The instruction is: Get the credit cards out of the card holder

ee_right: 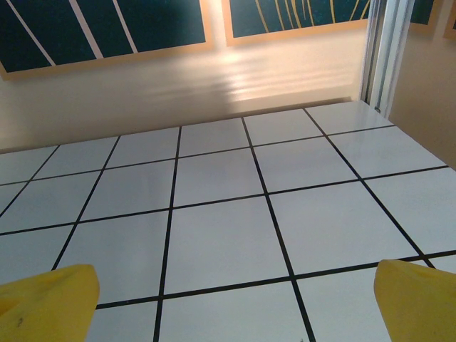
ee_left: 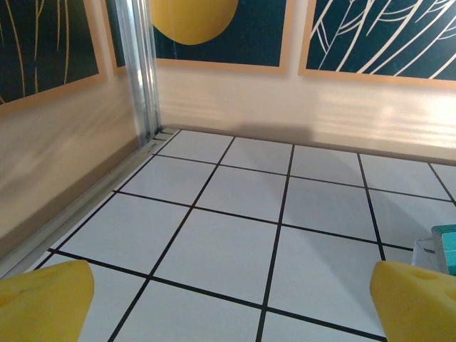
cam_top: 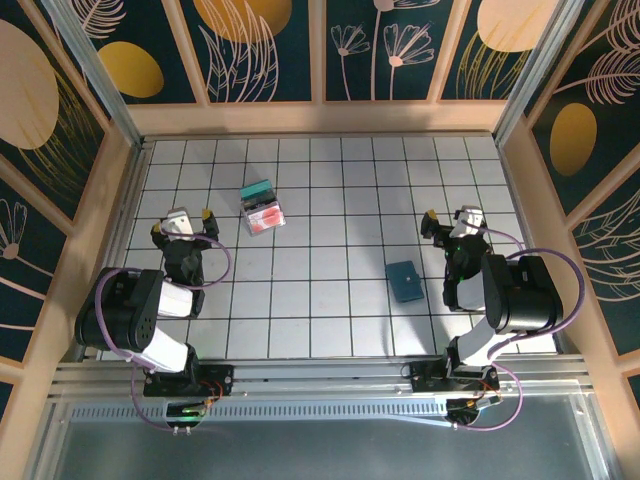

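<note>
The card holder (cam_top: pixel 262 208) lies open on the tiled floor at the back left. Its far half shows teal, and its pale near half shows a red-pink credit card (cam_top: pixel 265 217) through a clear pocket. Its teal corner (ee_left: pixel 445 246) peeks in at the right edge of the left wrist view. My left gripper (cam_top: pixel 182 220) (ee_left: pixel 239 299) rests open about two tiles left of the holder, with bare tile between its yellow fingertips (ee_left: pixel 43 303). A dark teal flat rectangle (cam_top: pixel 404 281) lies in front of and left of my right gripper (cam_top: pixel 455 218) (ee_right: pixel 235 303); I cannot tell what it is. That gripper is open on nothing.
Wooden walls (cam_top: pixel 320 118) with dark patterned panels close the floor on three sides. A metal post (ee_left: pixel 139 71) stands in the back left corner, another (ee_right: pixel 385 50) in the back right. Both arm bases sit on the rail (cam_top: pixel 320 385) at the near edge.
</note>
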Available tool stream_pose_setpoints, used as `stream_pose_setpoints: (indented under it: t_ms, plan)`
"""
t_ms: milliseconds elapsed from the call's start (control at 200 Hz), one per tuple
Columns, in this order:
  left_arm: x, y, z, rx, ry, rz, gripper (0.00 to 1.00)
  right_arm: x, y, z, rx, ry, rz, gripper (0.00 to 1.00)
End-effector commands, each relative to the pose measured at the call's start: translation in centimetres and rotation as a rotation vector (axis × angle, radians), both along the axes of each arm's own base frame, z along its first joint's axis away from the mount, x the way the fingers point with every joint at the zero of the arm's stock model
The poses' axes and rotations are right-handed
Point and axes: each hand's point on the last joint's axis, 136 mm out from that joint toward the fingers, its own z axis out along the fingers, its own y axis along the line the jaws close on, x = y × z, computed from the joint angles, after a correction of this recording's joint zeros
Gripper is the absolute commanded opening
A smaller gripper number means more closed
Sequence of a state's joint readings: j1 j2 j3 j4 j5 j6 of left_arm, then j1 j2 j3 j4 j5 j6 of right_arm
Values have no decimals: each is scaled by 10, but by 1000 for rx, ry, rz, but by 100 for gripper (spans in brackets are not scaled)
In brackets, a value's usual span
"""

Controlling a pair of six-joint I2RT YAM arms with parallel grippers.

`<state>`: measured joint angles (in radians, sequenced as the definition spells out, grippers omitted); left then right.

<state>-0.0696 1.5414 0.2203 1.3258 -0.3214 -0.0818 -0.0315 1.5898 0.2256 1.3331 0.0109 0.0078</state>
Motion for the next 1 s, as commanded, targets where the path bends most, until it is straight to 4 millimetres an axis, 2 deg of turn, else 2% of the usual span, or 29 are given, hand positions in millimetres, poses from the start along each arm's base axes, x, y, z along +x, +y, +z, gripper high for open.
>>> stream_pose_setpoints:
  t_ms: [0,701,816,991]
  plan:
    - [-2,1,4,8,-11,-6,99,-4,-1,6,12,-20,-18,99]
    - [-3,1,5,7,-15,-5,99,-4,-1,6,12,-22,-16,99]
    - [-6,3,11,3,-27,4,99,-4,-1,7,12,-24,-17,99]
    - [-16,8,30,-6,-60,31,99,-4,-2,10,13,-27,-21,99]
